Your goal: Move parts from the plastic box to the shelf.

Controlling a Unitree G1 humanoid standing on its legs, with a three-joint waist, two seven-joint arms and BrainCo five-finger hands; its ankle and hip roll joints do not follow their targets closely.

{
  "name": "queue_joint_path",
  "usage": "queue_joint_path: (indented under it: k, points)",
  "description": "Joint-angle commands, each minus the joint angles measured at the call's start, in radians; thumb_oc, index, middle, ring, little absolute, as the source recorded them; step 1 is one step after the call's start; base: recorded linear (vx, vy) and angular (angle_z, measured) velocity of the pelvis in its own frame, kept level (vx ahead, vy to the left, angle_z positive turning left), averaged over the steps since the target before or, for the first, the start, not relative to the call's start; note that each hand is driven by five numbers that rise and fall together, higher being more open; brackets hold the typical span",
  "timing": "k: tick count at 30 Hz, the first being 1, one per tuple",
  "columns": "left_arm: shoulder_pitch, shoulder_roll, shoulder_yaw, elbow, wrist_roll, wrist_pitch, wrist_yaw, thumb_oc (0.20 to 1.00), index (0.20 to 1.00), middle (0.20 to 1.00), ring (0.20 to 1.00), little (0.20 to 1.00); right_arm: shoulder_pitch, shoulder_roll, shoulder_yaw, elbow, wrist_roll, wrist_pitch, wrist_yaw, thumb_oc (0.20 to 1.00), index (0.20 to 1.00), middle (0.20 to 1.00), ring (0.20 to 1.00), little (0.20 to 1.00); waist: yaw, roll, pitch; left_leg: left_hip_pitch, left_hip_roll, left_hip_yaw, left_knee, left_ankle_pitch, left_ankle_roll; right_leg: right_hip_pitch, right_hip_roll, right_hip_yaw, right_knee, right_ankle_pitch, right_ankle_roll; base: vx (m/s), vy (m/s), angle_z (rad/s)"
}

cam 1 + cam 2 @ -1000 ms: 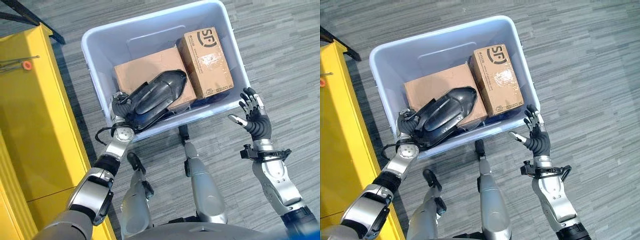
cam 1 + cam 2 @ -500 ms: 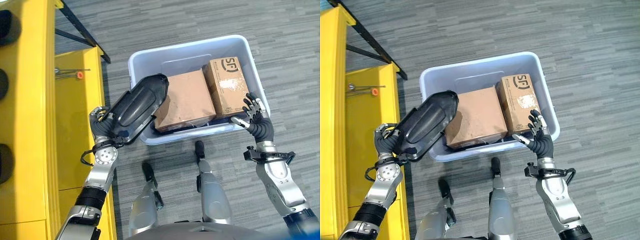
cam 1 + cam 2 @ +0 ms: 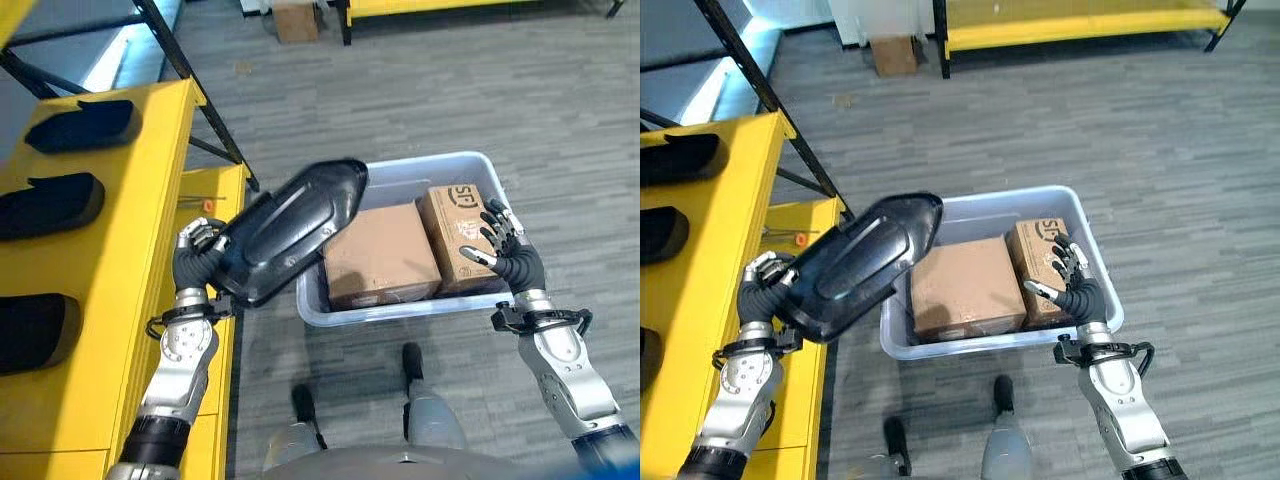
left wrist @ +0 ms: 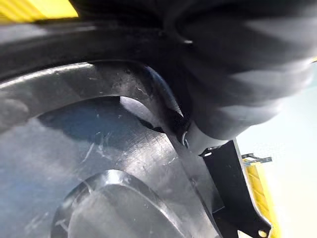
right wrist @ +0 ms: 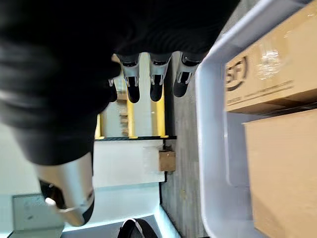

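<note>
My left hand [image 3: 197,262] is shut on the lower edge of a large glossy black moulded part [image 3: 288,230], which it holds up in the air between the yellow shelf [image 3: 120,260] and the pale blue plastic box [image 3: 400,308]. The part's scratched black surface [image 4: 99,163] lies close against the left wrist camera. In the box lie a large brown carton [image 3: 382,254] and a smaller printed carton [image 3: 458,232]. My right hand [image 3: 508,258] hovers open over the box's right front corner, fingers spread, holding nothing.
The yellow shelf's level top carries black moulded parts [image 3: 84,122] in a column. A lower yellow ledge [image 3: 205,200] holds a small tool with an orange end. A black shelf brace [image 3: 195,85] slants across the grey plank floor. A carton [image 3: 296,20] stands far back.
The camera has tilted up, showing more shelf and floor. My left hand has lifted the black part higher and clear of the box, toward the shelf. The right hand stays by the box corner.
</note>
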Motion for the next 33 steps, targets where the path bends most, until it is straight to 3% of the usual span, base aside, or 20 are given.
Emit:
queue_joint_path:
  k: [1,4,7,8,10,12,13,14,16,18,19,20,23,24,27,30,33]
  points:
    - [0.005,0.055,0.033,-0.051,-0.059,-0.038,-0.056,0.2,0.2,0.2,0.2,0.2,-0.009,0.019,-0.002,-0.037,-0.014,-0.033,0.032,1.0,1.0,1.0,1.0,1.0,0.041,-0.034,-0.034,-0.027,0.094,-0.094,0.043,0.044,-0.037,0.06,-0.043,-0.018,0.176,-0.186,0.046,-0.03,-0.211,0.19]
    - [0.047,0.03,0.016,-0.055,-0.099,-0.024,-0.098,0.2,0.2,0.2,0.2,0.2,-0.05,0.004,0.036,-0.032,-0.017,-0.031,0.049,1.0,1.0,1.0,1.0,1.0,0.072,-0.024,-0.024,-0.03,0.141,-0.126,0.049,0.093,-0.049,0.061,0.016,-0.038,0.237,-0.242,0.015,-0.09,-0.193,0.11]
    - [0.088,0.002,0.001,-0.06,-0.13,-0.014,-0.128,0.2,0.2,0.2,0.2,0.2,-0.076,-0.021,0.061,-0.024,-0.024,-0.039,0.066,1.0,1.0,1.0,1.0,1.0,0.111,-0.004,-0.01,-0.082,0.18,-0.199,0.032,0.237,-0.089,0.076,0.071,-0.092,0.23,-0.264,-0.02,-0.16,-0.237,0.24]
    - [0.096,-0.013,-0.011,-0.055,-0.145,-0.007,-0.141,0.2,0.2,0.2,0.2,0.2,-0.072,-0.029,0.054,-0.012,-0.036,-0.041,0.058,1.0,1.0,1.0,1.0,1.0,0.134,0.001,0.004,-0.118,0.171,-0.227,0.019,0.296,-0.1,0.084,0.077,-0.133,0.22,-0.266,-0.035,-0.15,-0.158,0.46]
    - [0.085,-0.016,-0.023,-0.042,-0.153,-0.006,-0.144,0.2,0.2,0.2,0.2,0.2,-0.073,-0.037,0.045,-0.005,-0.045,-0.045,0.049,1.0,1.0,1.0,1.0,1.0,0.137,-0.001,0.022,-0.151,0.156,-0.224,0.024,0.331,-0.099,0.099,0.07,-0.173,0.214,-0.268,-0.043,-0.19,-0.123,1.17]
    - [0.059,-0.018,-0.033,-0.033,-0.154,-0.004,-0.143,0.2,0.2,0.2,0.2,0.2,-0.077,-0.056,0.026,0.012,-0.056,-0.049,0.027,1.0,1.0,1.0,1.0,1.0,0.134,-0.025,0.033,-0.176,0.152,-0.145,0.119,0.266,-0.063,0.092,0.038,-0.233,0.199,-0.244,-0.054,-0.33,-0.173,0.97]
    - [0.053,-0.029,-0.046,-0.038,-0.176,-0.007,-0.153,0.2,0.2,0.2,0.2,0.2,-0.068,-0.048,0.019,0.022,-0.053,-0.05,0.015,1.0,1.0,1.0,1.0,1.0,0.13,-0.042,0.029,-0.155,0.146,-0.137,0.252,0.192,-0.048,0.086,0.009,-0.275,0.175,-0.216,-0.062,-0.24,-0.12,1.28]
    - [0.053,-0.028,-0.046,-0.039,-0.176,-0.007,-0.153,0.2,0.2,0.2,0.2,0.2,-0.068,-0.048,0.019,0.022,-0.053,-0.05,0.015,1.0,1.0,1.0,1.0,1.0,0.126,-0.041,0.03,-0.161,0.146,-0.144,0.264,0.185,-0.047,0.088,0.01,-0.279,0.175,-0.217,-0.061,-0.22,-0.121,2.35]
    - [0.037,-0.04,-0.051,-0.04,-0.189,-0.002,-0.151,0.2,0.2,0.2,0.2,0.2,-0.045,-0.033,0.002,0.028,-0.046,-0.051,0.008,1.0,1.0,1.0,1.0,1.0,0.12,-0.057,0.015,-0.127,0.138,-0.146,0.426,0.108,-0.044,0.098,-0.013,-0.328,0.153,-0.207,-0.067,-0.06,-0.058,1.54]
    - [0.039,-0.038,-0.061,-0.048,-0.187,0.005,-0.162,0.2,0.2,0.2,0.2,0.2,-0.008,-0.006,-0.012,0.029,-0.029,-0.044,0.01,1.0,1.0,1.0,1.0,1.0,0.108,-0.055,0.002,-0.072,0.11,-0.154,0.432,0.025,-0.039,0.117,-0.025,-0.369,0.148,-0.202,-0.056,0.01,0.093,0.89]
    - [0.053,-0.04,-0.063,-0.062,-0.192,0.01,-0.165,0.2,0.2,0.2,0.2,0.2,0.028,0.009,-0.026,0.014,-0.02,-0.037,0.021,1.0,1.0,1.0,1.0,1.0,0.09,-0.044,-0.015,0.005,0.081,-0.147,0.337,-0.045,-0.031,0.128,-0.041,-0.4,0.164,-0.192,-0.033,0.01,0.15,1.56]
    - [0.054,-0.04,-0.063,-0.062,-0.192,0.011,-0.165,0.2,0.2,0.2,0.2,0.2,0.029,0.009,-0.026,0.014,-0.02,-0.037,0.021,1.0,1.0,1.0,1.0,1.0,0.09,-0.044,-0.014,0.006,0.08,-0.146,0.336,-0.045,-0.03,0.129,-0.042,-0.4,0.164,-0.191,-0.033,0.02,0.207,1.45]
    - [0.072,-0.041,-0.07,-0.074,-0.197,0.016,-0.192,0.2,0.2,0.2,0.2,0.2,0.063,0.019,-0.049,0.006,-0.019,-0.028,0.03,1.0,1.0,1.0,1.0,1.0,0.081,-0.026,-0.036,0.039,0.05,-0.121,0.191,-0.11,-0.007,0.12,-0.089,-0.427,0.203,-0.165,-0.003,0.02,0.262,0.72]
    - [0.08,-0.024,-0.073,-0.084,-0.193,0.018,-0.203,0.2,0.2,0.2,0.2,0.2,0.074,0.026,-0.053,0.004,-0.018,-0.021,0.034,1.0,1.0,1.0,1.0,1.0,0.087,-0.026,-0.038,0.043,0.019,-0.127,0.155,-0.123,0.005,0.122,-0.132,-0.449,0.215,-0.14,0.02,-0.02,0.342,0.53]
    - [0.082,-0.006,-0.068,-0.093,-0.184,0.018,-0.207,0.2,0.2,0.2,0.2,0.2,0.078,0.033,-0.053,0.005,-0.018,-0.021,0.041,1.0,1.0,1.0,1.0,1.0,0.099,-0.038,-0.04,0.035,-0.002,-0.136,0.14,-0.123,0.007,0.133,-0.165,-0.479,0.213,-0.113,0.041,-0.02,0.186,0.44]
    - [0.104,0.004,-0.041,-0.112,-0.173,0.017,-0.205,0.2,0.2,0.2,0.2,0.2,0.072,0.043,-0.04,0.009,-0.034,-0.011,0.054,1.0,1.0,1.0,1.0,1.0,0.118,-0.054,-0.039,0.034,-0.047,-0.158,0.125,-0.145,0.032,0.146,-0.208,-0.498,0.2,-0.068,0.074,0.0,0.228,0.52]
    - [0.112,0.02,-0.022,-0.129,-0.156,0.019,-0.205,0.2,0.2,0.2,0.2,0.2,0.057,0.071,-0.025,0.039,-0.039,0.002,0.051,1.0,1.0,1.0,1.0,1.0,0.154,-0.079,-0.032,0.007,-0.116,-0.193,0.138,-0.167,0.058,0.179,-0.273,-0.533,0.186,0.016,0.121,0.0,0.284,0.21]
